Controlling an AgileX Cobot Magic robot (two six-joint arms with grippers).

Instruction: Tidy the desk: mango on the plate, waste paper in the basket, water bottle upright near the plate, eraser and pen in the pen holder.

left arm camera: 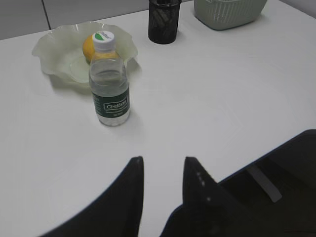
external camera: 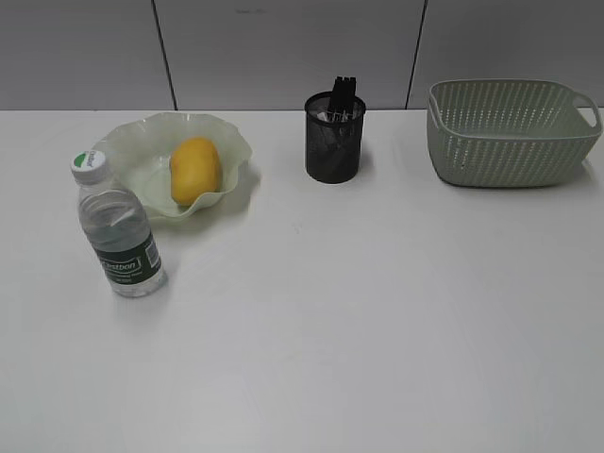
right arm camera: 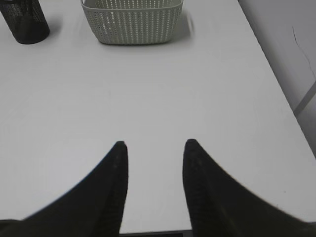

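The mango (external camera: 194,170) lies in the wavy-rimmed plate (external camera: 132,142) at the back left of the desk (external camera: 359,311). The water bottle (external camera: 118,226) stands upright in front of the plate; it also shows in the left wrist view (left arm camera: 109,84). The pen holder (external camera: 334,137) stands at the back middle with dark pens sticking out. The basket (external camera: 510,132) is at the back right; nothing shows inside it, and the waste paper and eraser are out of sight. My left gripper (left arm camera: 163,160) is open and empty, well short of the bottle. My right gripper (right arm camera: 154,144) is open and empty over bare desk.
The desk's right edge (right arm camera: 276,84) runs close beside the basket (right arm camera: 132,19), with floor beyond. A grey panelled wall (external camera: 283,47) stands behind the desk. Neither arm shows in the exterior view.
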